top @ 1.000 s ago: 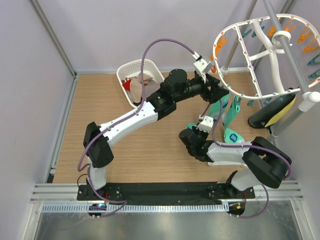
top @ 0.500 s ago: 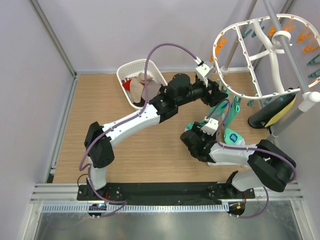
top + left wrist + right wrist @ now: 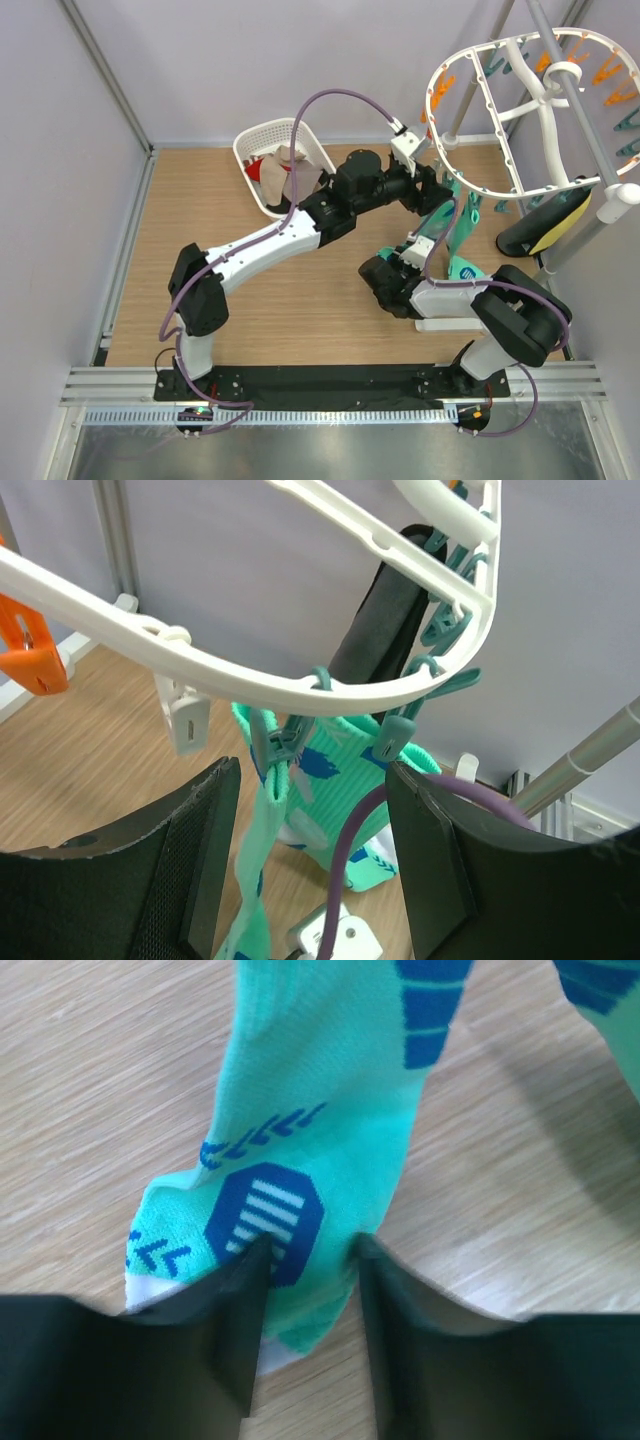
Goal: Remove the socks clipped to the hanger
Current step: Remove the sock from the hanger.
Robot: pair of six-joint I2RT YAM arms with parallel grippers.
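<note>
The white oval hanger (image 3: 441,76) stands at the back right on a pole. From two teal pegs (image 3: 276,744) on its near rim (image 3: 300,690) hangs a teal sock (image 3: 335,785) with blue and white marks. A black bag lies on the floor beyond the rim. My left gripper (image 3: 310,865) is open just below the rim, its fingers on either side of the hanging teal sock (image 3: 452,215). A second teal sock (image 3: 300,1160) hangs from the rim too. My right gripper (image 3: 310,1250) stands open over a teal sock's toe, with one finger on its blue hexagon mark.
A white perforated basket (image 3: 262,137) at the back left holds red and beige fabric. Orange pegs (image 3: 608,72) hang on the hanger's far side. The right arm's purple cable (image 3: 350,860) loops between my left fingers. A slanted metal pole (image 3: 580,110) carries the hanger.
My right gripper has opened at a hanging teal sock, its jaws now narrowing round the toe. My left gripper has edged lower under the hanger's rim.
</note>
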